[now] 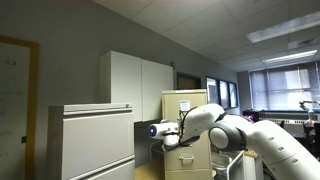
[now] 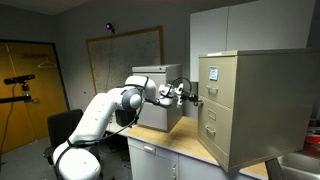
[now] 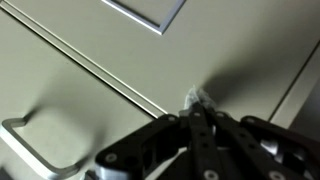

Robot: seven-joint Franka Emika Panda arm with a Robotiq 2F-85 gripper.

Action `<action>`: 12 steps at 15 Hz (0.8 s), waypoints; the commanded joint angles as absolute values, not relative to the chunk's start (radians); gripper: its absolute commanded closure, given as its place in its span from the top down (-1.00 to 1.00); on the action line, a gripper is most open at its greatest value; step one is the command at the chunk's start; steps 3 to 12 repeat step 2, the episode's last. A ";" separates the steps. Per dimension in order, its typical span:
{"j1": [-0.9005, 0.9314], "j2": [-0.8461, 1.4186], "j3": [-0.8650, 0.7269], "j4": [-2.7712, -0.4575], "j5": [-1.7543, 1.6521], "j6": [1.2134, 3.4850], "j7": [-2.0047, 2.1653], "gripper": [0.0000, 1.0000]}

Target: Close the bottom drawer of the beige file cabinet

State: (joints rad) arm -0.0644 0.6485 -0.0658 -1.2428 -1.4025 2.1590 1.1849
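The beige file cabinet (image 1: pixel 186 108) (image 2: pixel 255 105) stands upright with stacked drawer fronts and small silver handles. My gripper (image 1: pixel 166 134) (image 2: pixel 190 95) is level with its middle in both exterior views. In the wrist view the gripper (image 3: pixel 198 100) is shut and empty. Its fingertips are at or touching a tan drawer front (image 3: pixel 90 40), just past a seam, with a handle (image 3: pixel 35 150) at lower left. The bottom drawer (image 2: pixel 211 138) has the gripper at its front, near the top edge, and looks about flush. My arm partly hides it in an exterior view (image 1: pixel 186 162).
A wide pale grey lateral cabinet (image 1: pixel 92 140) (image 2: pixel 152 110) stands close beside the arm. A tall white cupboard (image 1: pixel 140 85) (image 2: pixel 250 25) rises behind the beige cabinet. A wooden counter top (image 2: pixel 185 145) runs under the cabinets. An office chair (image 2: pixel 62 125) stands by the arm's base.
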 commanded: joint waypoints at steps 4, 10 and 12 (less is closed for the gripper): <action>-0.107 0.752 -0.105 -1.004 -1.262 2.139 1.131 -1.00; -0.107 0.752 -0.105 -1.004 -1.262 2.139 1.131 -1.00; -0.107 0.752 -0.105 -1.004 -1.262 2.139 1.131 -1.00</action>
